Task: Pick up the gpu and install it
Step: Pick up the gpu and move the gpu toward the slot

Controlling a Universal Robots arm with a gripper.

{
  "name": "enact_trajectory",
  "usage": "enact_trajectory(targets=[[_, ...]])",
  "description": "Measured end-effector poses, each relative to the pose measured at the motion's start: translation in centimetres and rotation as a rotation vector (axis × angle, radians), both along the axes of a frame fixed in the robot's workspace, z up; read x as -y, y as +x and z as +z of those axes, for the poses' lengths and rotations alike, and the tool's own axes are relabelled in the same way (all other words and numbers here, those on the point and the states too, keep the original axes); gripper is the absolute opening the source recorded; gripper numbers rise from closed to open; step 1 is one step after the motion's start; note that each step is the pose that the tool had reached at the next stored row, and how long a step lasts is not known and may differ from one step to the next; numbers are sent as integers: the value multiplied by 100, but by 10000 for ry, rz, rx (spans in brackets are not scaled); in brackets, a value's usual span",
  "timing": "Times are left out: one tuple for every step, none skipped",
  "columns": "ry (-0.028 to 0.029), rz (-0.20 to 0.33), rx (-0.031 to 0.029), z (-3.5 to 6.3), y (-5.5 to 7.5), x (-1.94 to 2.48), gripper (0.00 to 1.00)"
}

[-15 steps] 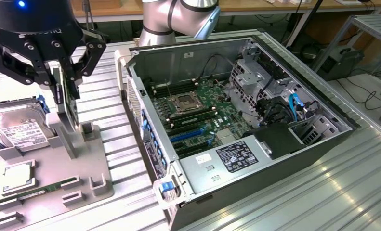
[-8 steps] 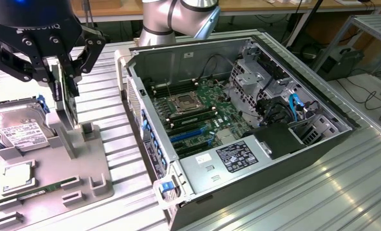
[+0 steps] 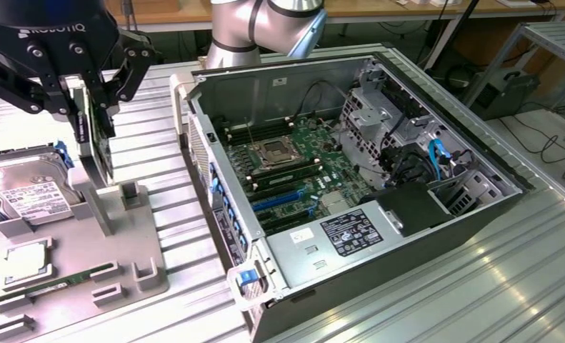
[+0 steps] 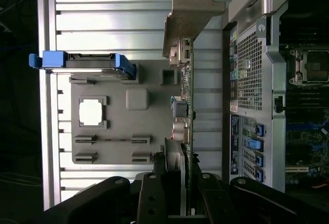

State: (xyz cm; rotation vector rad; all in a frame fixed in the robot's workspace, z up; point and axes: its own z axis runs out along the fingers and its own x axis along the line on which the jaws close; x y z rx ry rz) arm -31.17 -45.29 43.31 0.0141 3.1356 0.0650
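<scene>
Fingers (image 4: 150,201) are clamping the gpu (image 3: 96,143) by its upper edge; it's hanging upright beside the computer case (image 3: 406,275). You're likely carrying a stiff, light, fragile card: grip bare board edges.

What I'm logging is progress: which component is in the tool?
The gpu, held edge-on in the tool; the hard drive and RAM stick rest on the grey holder.

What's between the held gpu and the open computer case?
Bare ribbed table separates the gpu from the case, as the exterior view shows.
</scene>
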Motion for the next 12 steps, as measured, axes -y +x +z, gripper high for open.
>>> enact_trajectory(targets=[[0, 0, 0, 5, 0, 0, 28], [0, 0, 0, 10, 0, 0, 28], [0, 0, 0, 16, 0, 0, 28], [0, 0, 0, 22, 0, 0, 28], [0, 0, 0, 29, 0, 0, 28], [0, 1, -1, 34, 1, 2, 28], [2, 1, -2, 37, 1, 2, 28], [3, 1, -1, 37, 1, 2, 28], [3, 1, -1, 36, 1, 2, 28], [4, 0, -1, 36, 1, 2, 28], [4, 1, 0, 36, 0, 3, 28], [4, 0, -1, 36, 0, 3, 28]])
